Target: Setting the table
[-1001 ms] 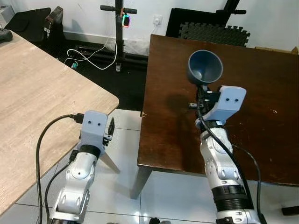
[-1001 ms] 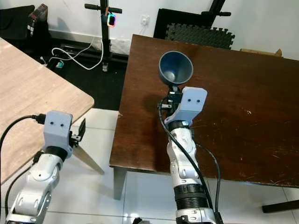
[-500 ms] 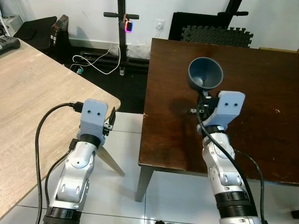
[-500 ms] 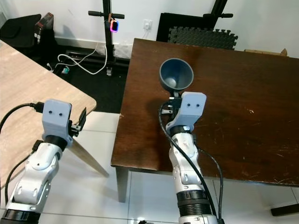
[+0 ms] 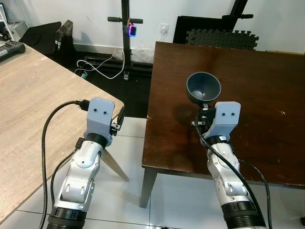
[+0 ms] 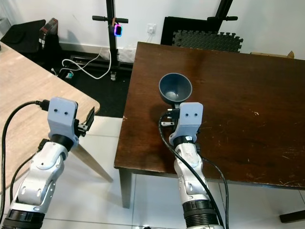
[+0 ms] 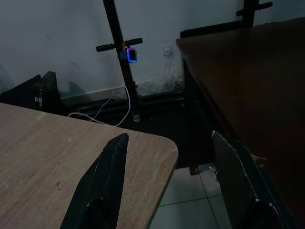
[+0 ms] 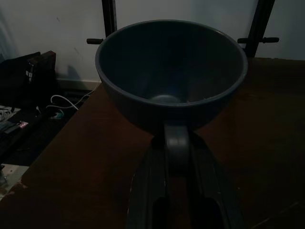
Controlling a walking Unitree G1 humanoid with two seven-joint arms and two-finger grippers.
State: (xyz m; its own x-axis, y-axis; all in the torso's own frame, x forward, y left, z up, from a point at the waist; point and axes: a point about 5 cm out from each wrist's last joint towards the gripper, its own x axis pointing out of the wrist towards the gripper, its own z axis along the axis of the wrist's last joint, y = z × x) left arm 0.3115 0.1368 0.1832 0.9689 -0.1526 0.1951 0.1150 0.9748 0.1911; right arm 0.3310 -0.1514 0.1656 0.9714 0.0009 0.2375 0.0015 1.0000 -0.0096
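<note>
The right tool [image 6: 174,112] is clamped on the short handle of a dark blue bowl [image 5: 203,87], its two black fingers [image 8: 155,176] pressed together on either side of that handle; the grip at the handle, I judge, keeps the bowl's mouth upward and level while it is carried to its place setting; the bowl juts straight out beyond the fingertips, open side up and empty as far as can be seen, above the dark wooden counter [image 5: 267,95] near its left edge; whether its base touches the wood or hangs just over it I cannot tell, though a shadow lies just beside it; the left tool [image 7: 167,186] has its fingers apart and grips nothing, held beyond the corner of the pale wooden counter [image 5: 33,109], in the gap between the two counters, probably kept clear of the work; ahead of it a black upright stand with side handles stands against the wall.
</note>
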